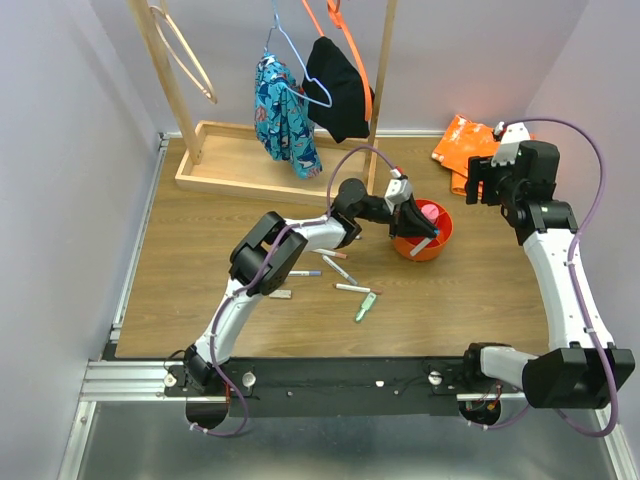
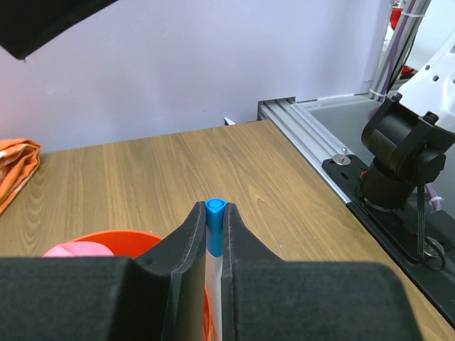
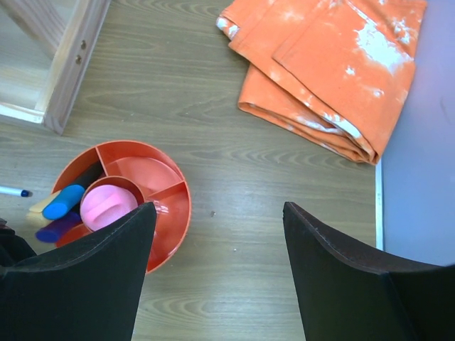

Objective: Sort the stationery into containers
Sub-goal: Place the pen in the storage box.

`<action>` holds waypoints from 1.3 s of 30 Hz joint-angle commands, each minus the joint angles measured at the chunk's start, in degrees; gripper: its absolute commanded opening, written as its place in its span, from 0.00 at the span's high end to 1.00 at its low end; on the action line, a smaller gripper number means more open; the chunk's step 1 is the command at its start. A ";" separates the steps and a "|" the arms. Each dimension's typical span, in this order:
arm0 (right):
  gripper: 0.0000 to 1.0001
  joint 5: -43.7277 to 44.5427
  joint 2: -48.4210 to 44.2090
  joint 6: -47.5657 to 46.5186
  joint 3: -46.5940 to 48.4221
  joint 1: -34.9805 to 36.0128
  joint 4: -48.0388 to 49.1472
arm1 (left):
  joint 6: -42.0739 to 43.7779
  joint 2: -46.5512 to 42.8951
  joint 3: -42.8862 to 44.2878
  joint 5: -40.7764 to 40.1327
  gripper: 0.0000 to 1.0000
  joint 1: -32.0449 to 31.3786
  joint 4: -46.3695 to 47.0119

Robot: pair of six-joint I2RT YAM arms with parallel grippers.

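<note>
The round orange cup (image 1: 436,250) with inner dividers stands right of centre. My left gripper (image 1: 411,216) hovers at its rim, shut on a thin white pen with a blue cap (image 2: 215,222), which sticks out between the fingertips (image 2: 190,234). In the right wrist view the cup (image 3: 173,213) holds a pink piece (image 3: 106,204) in its middle and blue (image 3: 64,201), purple (image 3: 53,229) and black (image 3: 89,174) highlighters on its left. Several pens (image 1: 340,270) and a mint-green piece (image 1: 365,306) lie on the table left of the cup. My right gripper (image 1: 487,182) hangs open above the table, right of the cup.
An orange folded cloth (image 1: 460,140) lies at the back right, near the right gripper. A wooden rack stands on a tray base (image 1: 215,175) at the back, with a blue patterned garment (image 1: 285,120) and a black one (image 1: 338,85) hanging. Walls close in both sides.
</note>
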 commanded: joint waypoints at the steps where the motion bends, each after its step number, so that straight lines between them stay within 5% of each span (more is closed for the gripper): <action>1: 0.21 -0.22 -0.33 0.01 0.29 -1.34 -2.08 | 0.16 -0.14 2.95 0.46 1.00 0.39 3.89; 9: 0.21 -1.36 -0.42 1.06 -0.58 -1.69 -0.85 | -1.15 -4.36 3.74 0.02 1.00 0.74 3.10; 30: 0.21 -1.98 0.46 1.06 -2.08 -1.69 -0.50 | 0.52 1.00 6.12 -1.12 1.00 2.06 0.64; 39: 0.21 -2.59 1.34 0.71 -2.70 -1.69 -0.33 | 0.51 1.35 3.75 -2.09 0.71 2.32 2.49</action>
